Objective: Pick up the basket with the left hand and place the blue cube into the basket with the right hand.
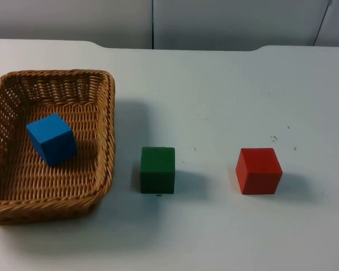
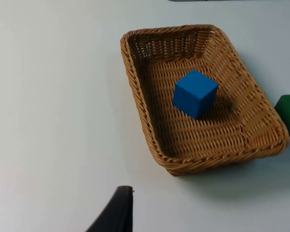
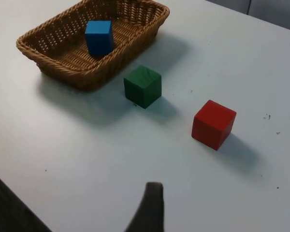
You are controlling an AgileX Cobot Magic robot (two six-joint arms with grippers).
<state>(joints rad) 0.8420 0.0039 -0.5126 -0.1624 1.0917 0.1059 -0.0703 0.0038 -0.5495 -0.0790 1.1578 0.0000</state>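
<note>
A woven wicker basket rests on the white table at the left, and nothing grips it. The blue cube lies inside it, tilted on the basket floor. In the left wrist view the basket with the blue cube lies ahead of my left gripper, which hangs back over bare table, well apart from the rim. In the right wrist view my right gripper is held off from the basket and the blue cube, with nothing in it.
A green cube stands just right of the basket, and a red cube stands further right. The right wrist view has both, green and red. The grey partition wall closes the table's far edge.
</note>
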